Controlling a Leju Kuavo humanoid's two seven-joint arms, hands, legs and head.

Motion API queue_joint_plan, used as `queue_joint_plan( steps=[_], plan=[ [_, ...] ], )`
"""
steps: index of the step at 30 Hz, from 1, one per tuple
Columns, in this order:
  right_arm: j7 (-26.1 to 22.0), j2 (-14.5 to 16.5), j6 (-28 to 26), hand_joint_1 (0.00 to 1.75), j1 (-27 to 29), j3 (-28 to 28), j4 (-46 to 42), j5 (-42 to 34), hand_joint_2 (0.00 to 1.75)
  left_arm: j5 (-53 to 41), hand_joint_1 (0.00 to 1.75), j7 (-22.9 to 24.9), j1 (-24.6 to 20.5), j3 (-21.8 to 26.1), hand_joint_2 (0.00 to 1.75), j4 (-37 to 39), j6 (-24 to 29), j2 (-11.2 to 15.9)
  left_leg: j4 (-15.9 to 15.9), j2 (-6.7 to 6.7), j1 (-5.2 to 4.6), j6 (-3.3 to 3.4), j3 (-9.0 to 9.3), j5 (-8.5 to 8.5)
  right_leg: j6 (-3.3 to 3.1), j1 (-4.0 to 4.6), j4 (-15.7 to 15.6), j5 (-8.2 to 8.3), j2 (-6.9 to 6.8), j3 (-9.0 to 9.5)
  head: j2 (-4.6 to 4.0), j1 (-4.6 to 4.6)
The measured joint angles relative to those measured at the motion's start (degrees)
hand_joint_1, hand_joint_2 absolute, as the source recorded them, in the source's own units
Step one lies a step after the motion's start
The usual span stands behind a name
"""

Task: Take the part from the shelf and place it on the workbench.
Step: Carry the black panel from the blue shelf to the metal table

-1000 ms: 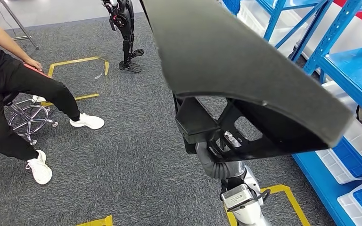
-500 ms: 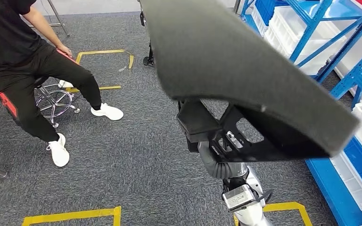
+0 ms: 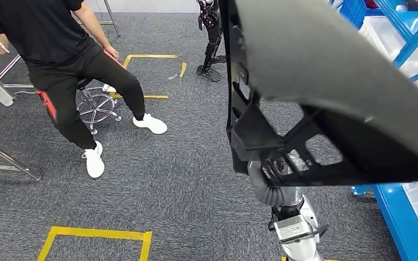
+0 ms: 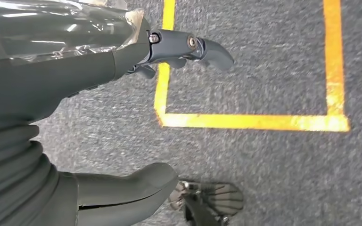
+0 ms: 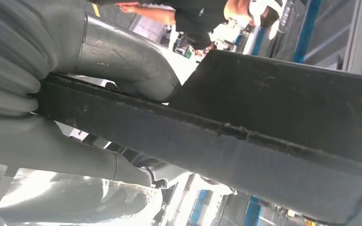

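Part point(image 3: 326, 70): big dark panel w/ felt-like face, black ribbed frame underneath, held up in front of robot, well above carpet point(image 3: 168, 185). Looks stiff, bulky, prob. not heavy; long overhang, likely to swing. Best hold: frame ribs/edge.
Right hand point(image 5: 75, 89): thumb and fingers clamped on part's edge.
Left hand point(image 4: 122, 113): fingers apart, nothing in it.
Workbench unseen; part blocks much of head view, far end cut off.

The part point(image 3: 326, 70) rose before me on the right, gripped in my right hand point(image 5: 108, 61). The shelf point(image 3: 408, 32) stood to its right. A person point(image 3: 60, 60) sat on a stool point(image 3: 95, 103) to the left, a floor marking point(image 3: 152, 57) behind them. My left hand point(image 4: 122, 61) hung above another marking point(image 4: 250, 120).
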Motion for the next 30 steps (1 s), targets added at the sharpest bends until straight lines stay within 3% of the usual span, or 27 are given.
queue_joint_plan(
  steps=[2, 3, 5, 6, 7, 8, 10, 12, 14, 15, 16, 17, 19, 21, 22, 23, 25, 26, 27, 30],
  plan=[
    [-0.1, 0.1, -0.3, 1.75, 0.1, -0.3, -0.3, 0.0, 1.75, -0.1, 0.0, 0.1, 0.1, 0.0, 1.75, 0.0, 0.2, 0.0, 3.7, 2.59, 0.04, -0.33, -1.67, -2.39, -0.79, 0.06, -0.1, 0.07, -0.94, 0.05, 0.0, -0.18],
    [-0.2, 0.1, -0.4, 1.75, 0.2, -0.5, -0.5, 0.0, 1.75, -0.1, 0.0, 0.1, 0.0, 0.0, 1.75, 0.0, 0.2, 0.0, 7.3, 4.16, -0.03, -0.46, -3.41, -4.39, -1.06, 0.31, -0.1, 0.01, -1.5, 0.03, 0.0, -0.27],
    [-0.2, 0.1, -0.5, 1.75, 0.5, -0.8, -0.6, 0.0, 1.75, -0.1, 0.0, 0.1, -0.1, 0.0, 1.75, 0.0, 0.3, 0.0, 15.0, 5.52, -0.05, -0.5, -7.12, -7.72, -1.37, 0.84, -0.1, -0.1, -2.8, -0.05, 0.0, -0.34],
    [-0.2, 0.1, -0.6, 1.75, 0.6, -0.9, -0.6, 0.0, 1.75, -0.1, 0.0, 0.1, 0.0, 0.0, 1.75, 0.0, 0.3, 0.0, 16.8, 5.69, -0.09, -0.33, -7.98, -8.07, -1.46, 1.08, -0.1, -0.16, -3.44, -0.07, 0.0, -0.34],
    [-0.2, 0.1, -0.6, 1.75, 0.6, -0.9, -0.6, 0.0, 1.75, -0.1, 0.0, 0.1, 0.0, 0.0, 1.75, 0.0, 0.3, 0.0, 16.1, 5.77, -0.21, 0.01, -7.53, -7.25, -1.54, 1.3, -0.1, -0.21, -4.05, -0.05, 0.0, -0.34],
    [-0.2, 0.1, -0.6, 1.75, 0.7, -1.0, -0.6, 0.0, 1.75, -0.1, 0.0, 0.2, 0.1, 0.0, 1.75, 0.1, 0.3, 0.0, 13.2, 6.07, -0.46, 0.51, -5.89, -5.63, -1.61, 1.46, -0.1, -0.27, -4.65, 0.04, 0.0, -0.33],
    [-0.2, 0.2, -0.6, 1.75, 0.7, -1.1, -0.7, 0.0, 1.75, -0.1, 0.0, 0.2, 0.0, 0.0, 1.75, 0.0, 0.3, 0.2, 5.0, 8.47, -1.55, 1.84, -1.07, -2.51, -1.7, 1.75, -0.1, -0.46, -5.78, 0.33, 0.0, -0.32],
    [-0.3, 0.2, -0.7, 1.75, 0.7, -1.2, -0.8, 0.0, 1.75, -0.2, 0.0, 0.2, -0.3, 0.0, 1.75, 0.0, 0.4, 0.3, 0.6, 10.31, -2.54, 2.68, 1.29, -1.63, -1.61, 1.92, -0.1, -0.64, -6.94, 0.47, 0.0, -0.31],
    [-0.3, 0.3, -0.8, 1.75, 0.6, -1.4, -1.0, -0.1, 1.75, -0.4, 0.0, 0.4, -0.3, 0.0, 1.75, 0.0, 0.7, 0.5, -0.1, 9.37, -2.67, 2.98, 1.34, -1.52, -1.38, 2.06, -0.3, -0.73, -8.11, 0.66, 0.0, -0.32],
    [-0.3, 0.3, -0.9, 1.75, 0.6, -1.5, -1.2, -0.1, 1.75, -0.5, 0.0, 0.7, -0.2, 0.0, 1.75, 0.1, 0.8, 0.4, -0.6, 8.72, -2.46, 3.05, 1.61, -1.14, -1.22, 2.1, -0.2, -0.87, -7.84, 0.69, 0.0, -0.32],
    [-0.3, 0.3, -1.0, 1.75, 0.6, -1.6, -1.4, 0.0, 1.75, -0.7, 0.0, 0.9, -0.2, 0.0, 1.75, 0.1, 0.8, 0.4, -1.2, 8.08, -2.18, 3.19, 1.93, -0.71, -1.09, 2.08, 0.5, -1.31, -6.68, 0.42, 0.0, -0.33],
    [-0.4, 0.3, -1.2, 1.75, 0.7, -1.8, -1.7, 0.0, 1.75, -0.9, 0.0, 1.2, -0.2, 0.0, 1.75, 0.1, 0.8, 0.3, -1.7, 7.42, -1.86, 3.3, 2.21, -0.28, -1.04, 1.98, 2.5, -2.25, -5.04, -0.42, 0.0, -0.28],
    [-0.4, 0.2, -1.4, 1.75, 0.9, -2.2, -1.9, 0.1, 1.75, -1.3, 0.0, 1.6, -0.3, 0.0, 1.75, 0.1, 0.8, 0.1, -2.0, 5.96, -1.49, 3.39, 2.22, 0.09, -1.03, 1.4, 9.6, -5.26, -2.07, -3.85, 0.0, -0.19],
    [-0.4, 0.2, -1.5, 1.75, 1.4, -2.5, -2.0, 0.2, 1.75, -1.4, 0.0, 1.8, -0.3, 0.0, 1.75, 0.1, 0.8, -0.1, -1.9, 4.36, -1.29, 3.24, 2.08, 0.15, -0.49, 0.81, 15.5, -7.12, -1.51, -6.86, 0.0, -0.13],
    [-0.4, 0.2, -1.5, 1.75, 1.7, -2.6, -2.1, 0.2, 1.75, -1.4, 0.0, 1.9, -0.2, 0.0, 1.75, 0.1, 0.8, -0.2, -1.8, 3.57, -1.12, 3.09, 2.06, 0.14, 0.2, 0.49, 15.3, -6.63, -1.47, -6.91, 0.0, -0.14],
    [-0.4, 0.2, -1.5, 1.75, 1.8, -2.6, -2.2, 0.2, 1.75, -1.4, 0.0, 1.9, -0.2, 0.0, 1.75, 0.1, 0.8, -0.2, -1.6, 2.76, -0.89, 2.85, 2.06, 0.08, 1.08, 0.1, 12.9, -5.26, -1.34, -5.85, 0.0, -0.14],
    [-0.4, 0.1, -1.5, 1.75, 2.0, -2.7, -2.4, 0.2, 1.75, -1.4, 0.0, 2.0, -0.1, 0.0, 1.75, 0.1, 0.8, -0.3, -0.9, 1.26, -0.51, 2.0, 1.86, -0.32, 2.65, -0.65, 4.9, -1.87, 0.13, -2.18, 0.0, -0.08],
    [-0.4, 0.2, -1.5, 1.75, 2.0, -2.7, -2.5, 0.2, 1.75, -1.4, 0.0, 2.0, -0.1, 0.0, 1.75, 0.1, 0.8, -0.2, -0.4, 0.7, -0.45, 1.52, 1.65, -0.56, 2.71, -0.78, 2.1, -0.86, 0.86, -0.91, 0.0, -0.05],
    [-0.4, 0.2, -1.5, 1.75, 2.1, -2.8, -2.6, 0.2, 1.75, -1.4, 0.0, 2.0, -0.1, 0.0, 1.75, 0.1, 0.8, -0.2, -0.1, 0.25, -0.45, 1.07, 1.36, -0.71, 2.34, -0.79, 0.7, -0.44, 1.41, -0.29, 0.0, -0.07],
    [-0.4, 0.2, -1.7, 1.75, 2.2, -2.9, -2.9, 0.2, 1.75, -1.4, 0.0, 2.0, 0.2, 0.0, 1.75, 0.1, 0.9, -0.3, 0.1, -0.3, -0.13, 0.17, 0.71, -0.67, 0.57, -0.52, 0.6, -0.23, 0.59, -0.24, 0.0, -0.16]
  ],
)
